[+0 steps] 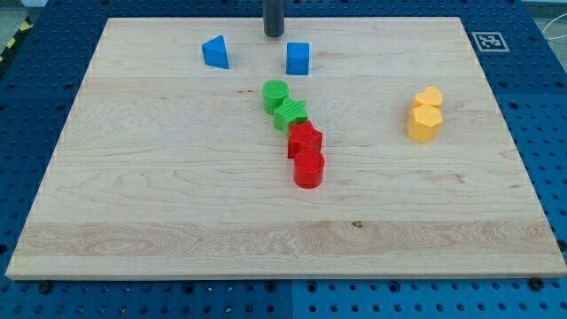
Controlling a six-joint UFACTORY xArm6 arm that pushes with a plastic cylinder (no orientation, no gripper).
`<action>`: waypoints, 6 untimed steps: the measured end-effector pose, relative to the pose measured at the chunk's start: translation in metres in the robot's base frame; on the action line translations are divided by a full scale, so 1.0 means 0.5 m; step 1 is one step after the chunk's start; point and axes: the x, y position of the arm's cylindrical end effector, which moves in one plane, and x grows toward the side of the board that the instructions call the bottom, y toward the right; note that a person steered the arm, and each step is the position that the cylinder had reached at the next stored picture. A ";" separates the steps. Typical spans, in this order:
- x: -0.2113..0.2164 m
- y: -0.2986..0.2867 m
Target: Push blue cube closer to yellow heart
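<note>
Standing upright, the tip (274,35) rests at eleven o'clock of the blue cube (298,58); no tool exists. Wooden desk (177,195), yellow heart (430,97) at three.

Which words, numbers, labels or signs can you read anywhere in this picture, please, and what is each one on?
No readable words or numbers anywhere.
Square black-and-white fiducial marker on the blue surface just outside the top right corner of the pale wooden board: a pattern, not text.
The coloured blocks carry no markings.
</note>
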 end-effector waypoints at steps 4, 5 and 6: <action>0.095 0.030; 0.095 0.065; 0.095 0.086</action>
